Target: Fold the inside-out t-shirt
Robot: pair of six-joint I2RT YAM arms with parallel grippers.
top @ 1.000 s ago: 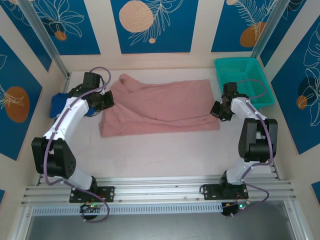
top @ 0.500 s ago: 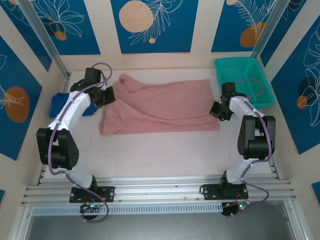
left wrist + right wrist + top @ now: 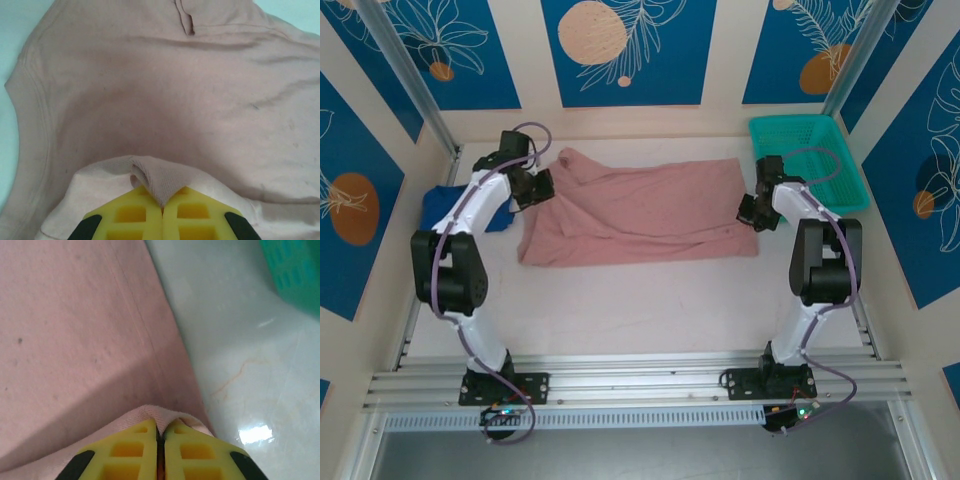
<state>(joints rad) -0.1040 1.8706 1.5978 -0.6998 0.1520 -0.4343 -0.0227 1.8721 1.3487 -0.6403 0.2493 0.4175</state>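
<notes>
Right tool (image 3: 161,432) pinching pink t-shirt (image 3: 75,330) hem; white table (image 3: 235,355) alongside; teal basket (image 3: 295,270) upper right.

Setting: robotics lab test cell. Evidence: white surface (image 3: 650,290) enclosed by blue leaf-print wall panels (image 3: 628,50), aluminium frame posts (image 3: 405,75), slotted mounting rail (image 3: 640,380) carrying two robot arms (image 3: 815,250).

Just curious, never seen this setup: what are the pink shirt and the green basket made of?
The pink t-shirt looks like soft matte knit cotton: it creases and shows stitched seams. The green basket is probably moulded plastic, with a regular lattice of holes.
</notes>
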